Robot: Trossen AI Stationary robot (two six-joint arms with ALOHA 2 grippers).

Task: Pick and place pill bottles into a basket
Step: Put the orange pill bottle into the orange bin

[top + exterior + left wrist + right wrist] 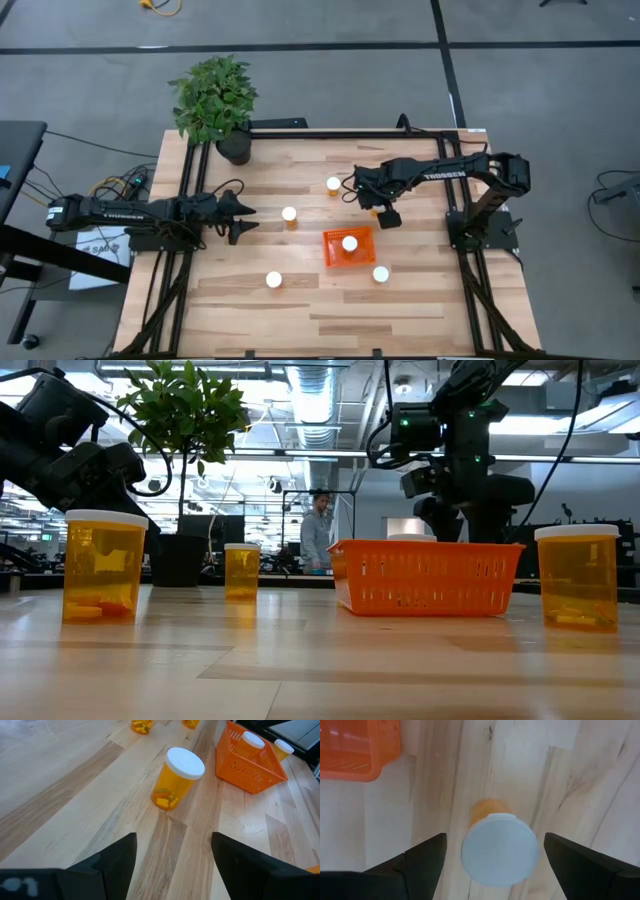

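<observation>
**Inspector A:** The right end effector [490,857] hangs directly over one pill bottle [499,847] standing on the worktop [340,310], its fingers spread wide on either side of the white cap and touching nothing. The basket's corner lies near that bottle.

**Inspector B:** Noted. And the left end effector [172,852]?

**Inspector A:** It sits low over the left part of the worktop, fingers apart and holding nothing. An upright bottle [176,780] stands just ahead of it, clear of the fingers.

**Inspector B:** The basket [348,248]?

**Inspector A:** It rests right of centre on the worktop, with one bottle [349,243] standing inside it. A further bottle [381,274] stands just beside its near right corner.

**Inspector B:** The remaining bottles?

**Inspector A:** One [333,185] stands beyond the basket, toward the far side; another [273,280] stands alone near the front left. All are upright with caps on.

**Inspector B:** Anything else?

**Inspector A:** A potted plant [215,100] occupies the far left corner. A person [318,530] stands in the room behind.
</observation>
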